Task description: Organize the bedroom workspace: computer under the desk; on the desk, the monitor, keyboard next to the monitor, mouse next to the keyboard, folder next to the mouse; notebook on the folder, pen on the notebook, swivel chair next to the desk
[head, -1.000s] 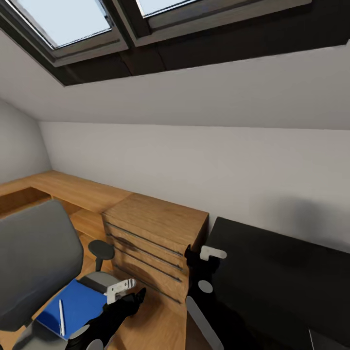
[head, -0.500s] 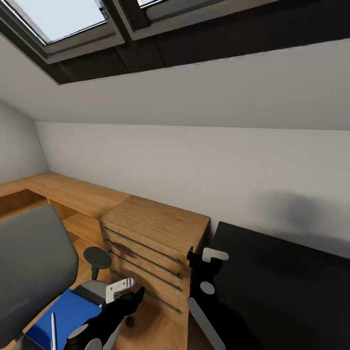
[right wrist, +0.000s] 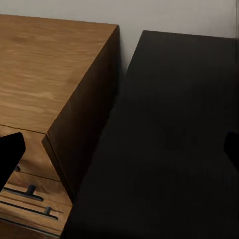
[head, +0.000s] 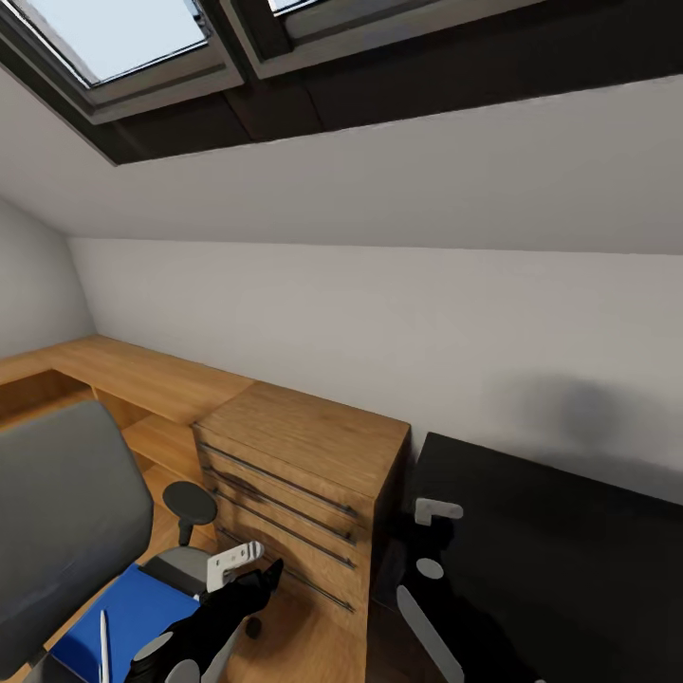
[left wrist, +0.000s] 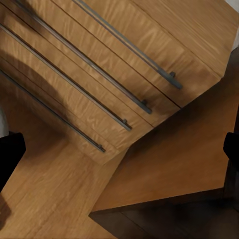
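The grey swivel chair (head: 66, 522) stands at the lower left. A blue folder (head: 138, 607) lies on its seat, with the white pen (head: 102, 655) resting on it. I cannot tell a notebook apart from the folder. My left gripper (head: 267, 575) hangs open just right of the seat, facing the wooden chest's drawers (left wrist: 119, 149). My right gripper (head: 417, 533) is open over the left end of the black desk (head: 560, 560), with bare desktop between its fingers (right wrist: 119, 149). The computer, monitor, keyboard and mouse are out of view.
A light wooden drawer chest (head: 308, 455) stands between the chair and the desk, with a narrow gap between it and the desk's side (right wrist: 84, 134). A low wooden shelf (head: 133, 375) runs along the wall behind the chair. A sloped ceiling with skylights (head: 123, 47) is overhead.
The camera first shifted, moving the chair lower and further left in the picture. Since then my right gripper has moved right and slightly down, over the desk. The left arm has stayed still.
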Robot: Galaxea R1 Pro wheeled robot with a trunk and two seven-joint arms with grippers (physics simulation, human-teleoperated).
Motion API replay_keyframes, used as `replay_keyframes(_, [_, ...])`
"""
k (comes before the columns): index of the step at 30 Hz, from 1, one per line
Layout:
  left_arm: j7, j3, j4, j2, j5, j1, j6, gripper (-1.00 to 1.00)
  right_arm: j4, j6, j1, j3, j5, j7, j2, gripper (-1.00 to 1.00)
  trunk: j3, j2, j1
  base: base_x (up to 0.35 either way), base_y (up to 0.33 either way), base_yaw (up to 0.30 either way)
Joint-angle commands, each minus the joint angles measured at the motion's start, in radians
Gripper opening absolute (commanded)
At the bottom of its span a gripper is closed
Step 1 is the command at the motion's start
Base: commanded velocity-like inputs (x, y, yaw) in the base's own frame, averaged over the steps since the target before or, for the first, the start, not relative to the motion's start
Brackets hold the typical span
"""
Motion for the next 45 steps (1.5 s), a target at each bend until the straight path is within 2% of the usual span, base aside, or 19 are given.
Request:
replay_keyframes(1, [0.010,-0.001,-0.002,0.001,0.010,-0.001,0.001,1.00,0.053,0.010,-0.016,-0.004,-0.004,-0.003,0.002,1.00,-0.001,-0.001,0.000,0.000,0.000,0.000])
replay_keyframes(6, [0.010,-0.001,-0.002,0.001,0.010,-0.001,0.001,1.00,0.136,0.036,-0.056,-0.007,-0.010,-0.001,0.006,1.00,-0.001,-0.001,0.000,0.000,0.000,0.000])
replay_keyframes(16, [0.010,-0.002,-0.002,0.001,0.010,-0.001,0.001,1.00,0.155,0.095,-0.065,-0.007,-0.018,-0.001,0.010,1.00,-0.001,-0.001,0.000,0.000,0.000,0.000])
replay_keyframes(23, [0.010,-0.001,-0.001,0.001,0.010,-0.001,0.001,1.00,0.156,0.159,-0.065,-0.006,-0.019,-0.003,0.037,1.00,-0.001,-0.001,0.000,0.000,0.000,0.000])
replay_keyframes(26, [0.010,0.000,-0.001,0.001,0.010,-0.001,0.001,1.00,0.155,0.186,-0.065,-0.006,-0.035,-0.004,0.039,1.00,-0.001,-0.001,0.000,0.000,0.000,0.000])
replay_keyframes(33, [0.010,-0.001,-0.001,0.001,0.011,-0.001,-0.001,1.00,0.153,0.235,-0.065,-0.005,-0.109,-0.005,0.040,1.00,-0.001,-0.001,0.000,0.000,0.000,0.000])
replay_keyframes(45, [0.009,-0.001,0.000,0.003,0.011,-0.001,0.002,1.00,0.153,0.275,-0.065,-0.005,-0.124,-0.004,0.042,1.00,-0.001,-0.001,0.000,0.000,0.000,0.000])
